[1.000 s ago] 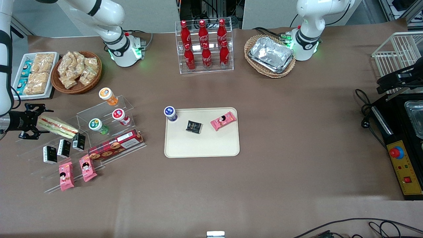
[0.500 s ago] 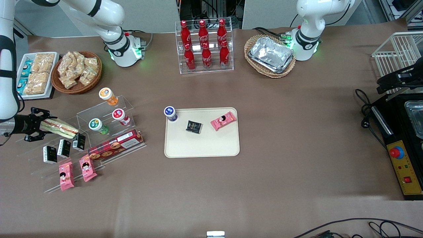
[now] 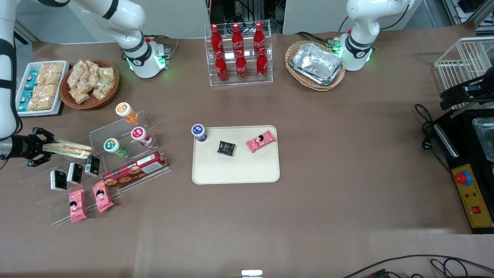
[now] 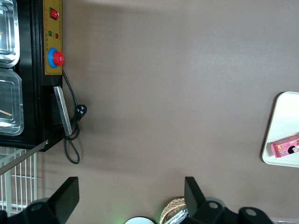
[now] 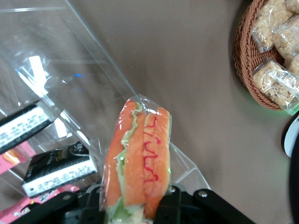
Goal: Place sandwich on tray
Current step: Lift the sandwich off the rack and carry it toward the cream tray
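Since a second ago the sandwich (image 3: 67, 149) has levelled out, pinched by its wide end in the gripper (image 3: 41, 150) above the acrylic shelf (image 3: 58, 170), so lift it clear first, then carry it level to the tray (image 3: 236, 170).

I count six cola bottles (image 3: 238, 52), four capped cups (image 3: 126, 112), three pink packets (image 3: 77, 205), four black cartons (image 3: 75, 173), one sandwich (image 3: 67, 149), one tray (image 3: 236, 170).

The gripper (image 3: 45, 149) is gripping the sandwich (image 3: 67, 149) above the acrylic shelf (image 3: 96, 162), cups (image 3: 112, 146) standing just ahead, bare tabletop (image 3: 177, 112) lying trayward.
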